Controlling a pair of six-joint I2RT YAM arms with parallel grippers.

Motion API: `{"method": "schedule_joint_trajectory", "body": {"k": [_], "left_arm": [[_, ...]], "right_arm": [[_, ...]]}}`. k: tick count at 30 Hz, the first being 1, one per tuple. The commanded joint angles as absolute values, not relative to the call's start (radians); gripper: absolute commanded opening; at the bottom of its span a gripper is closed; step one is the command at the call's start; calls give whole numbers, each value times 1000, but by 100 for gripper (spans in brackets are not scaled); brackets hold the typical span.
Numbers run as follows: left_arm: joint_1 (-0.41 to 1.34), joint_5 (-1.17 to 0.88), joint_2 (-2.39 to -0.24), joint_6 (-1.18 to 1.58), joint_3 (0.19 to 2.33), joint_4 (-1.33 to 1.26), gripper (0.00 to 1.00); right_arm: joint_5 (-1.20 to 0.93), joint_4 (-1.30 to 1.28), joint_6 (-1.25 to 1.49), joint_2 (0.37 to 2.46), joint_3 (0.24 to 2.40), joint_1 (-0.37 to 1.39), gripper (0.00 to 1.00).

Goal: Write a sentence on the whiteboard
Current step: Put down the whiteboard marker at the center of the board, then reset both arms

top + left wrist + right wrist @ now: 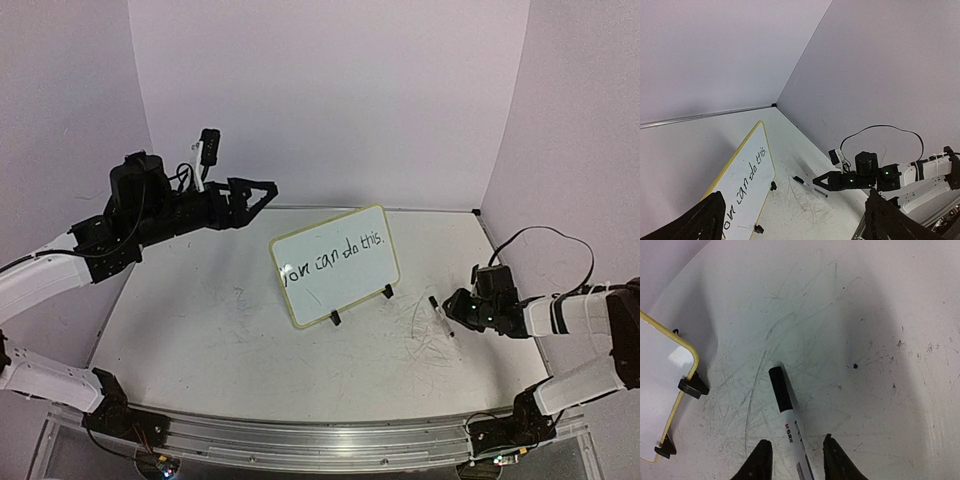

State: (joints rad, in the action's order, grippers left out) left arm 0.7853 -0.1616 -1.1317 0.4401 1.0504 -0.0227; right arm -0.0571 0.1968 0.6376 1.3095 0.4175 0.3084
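While it stood on small feet [335,319] on the table [200,330] in the top view, the whiteboard [345,288] looked light, stiff and easily tipped, best held by its rim. Left wrist: the left gripper [795,194] gaped empty above open table. Right wrist: the right gripper [795,444], fingers [760,460] parted, straddled a marker [782,395] near the board's corner.

black handwritten sentence [335,257] "You can do this." on the whiteboard [350,288], small red print on marker [791,422] illegible
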Motion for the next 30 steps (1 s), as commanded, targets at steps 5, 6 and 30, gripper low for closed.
{"method": "schedule_joint_trajectory", "body": {"k": [5, 6, 30], "left_arm": [[785, -26, -1085, 332, 1165, 109, 99], [785, -6, -1078, 314, 1180, 124, 99], [785, 290, -879, 148, 1297, 149, 99]], "right_arm": [[107, -77, 544, 939, 550, 305, 63], [108, -105, 504, 870, 579, 305, 71], [155, -378, 139, 520, 1189, 305, 98]]}}
